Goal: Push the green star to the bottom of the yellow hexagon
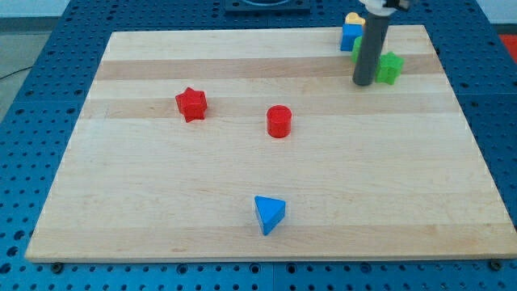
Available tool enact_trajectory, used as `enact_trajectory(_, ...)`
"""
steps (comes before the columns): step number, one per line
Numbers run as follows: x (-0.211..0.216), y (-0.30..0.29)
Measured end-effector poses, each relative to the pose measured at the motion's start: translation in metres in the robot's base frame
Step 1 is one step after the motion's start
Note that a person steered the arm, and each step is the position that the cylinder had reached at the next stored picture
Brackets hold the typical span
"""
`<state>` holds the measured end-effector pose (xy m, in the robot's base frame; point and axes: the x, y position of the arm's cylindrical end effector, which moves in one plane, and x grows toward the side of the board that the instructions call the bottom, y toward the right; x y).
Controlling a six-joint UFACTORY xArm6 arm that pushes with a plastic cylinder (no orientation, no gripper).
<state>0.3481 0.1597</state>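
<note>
Green star (390, 68): at the view's upper right of the wooden surface (161, 202), near the right edge and just below the top-edge cluster. Compact, with no clear long axis; which way its points face cannot be told. Its left side is partly covered by the rod.

My tip (363, 82): end of the dark upright rod, just beside the green star on its left; contact cannot be confirmed. There are no fingers on this rod, so no open or closed state applies.

Top-edge cluster: blue block (350, 36) with a yellow block (353, 18) showing above it, both at the top edge, left of the rod. A sliver of another green block (356, 47) shows just beside the rod's left side. The yellow hexagon itself is hidden behind the rod.

Red star (191, 103): left of centre, well apart from the others.

Red cylinder (279, 121): near centre, to the right of the red star.

Blue triangle (269, 214): near the bottom edge, centre.

Open room: wide bare wood below the green star; only a narrow strip between it and the right edge.
</note>
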Motion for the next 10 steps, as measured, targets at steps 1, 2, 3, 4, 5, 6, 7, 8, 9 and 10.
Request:
enact_trajectory(1, 0.012, 0.048)
enact_trajectory(2, -0.012, 0.069)
enact_trajectory(3, -0.033, 0.058)
enact_trajectory(4, -0.005, 0.058)
enact_trajectory(5, 0.014, 0.029)
enact_trajectory(6, -0.019, 0.008)
enact_trajectory(7, -0.028, 0.028)
enact_trajectory(8, -0.036, 0.043)
enact_trajectory(9, -0.053, 0.047)
enact_trajectory(10, -0.065, 0.047)
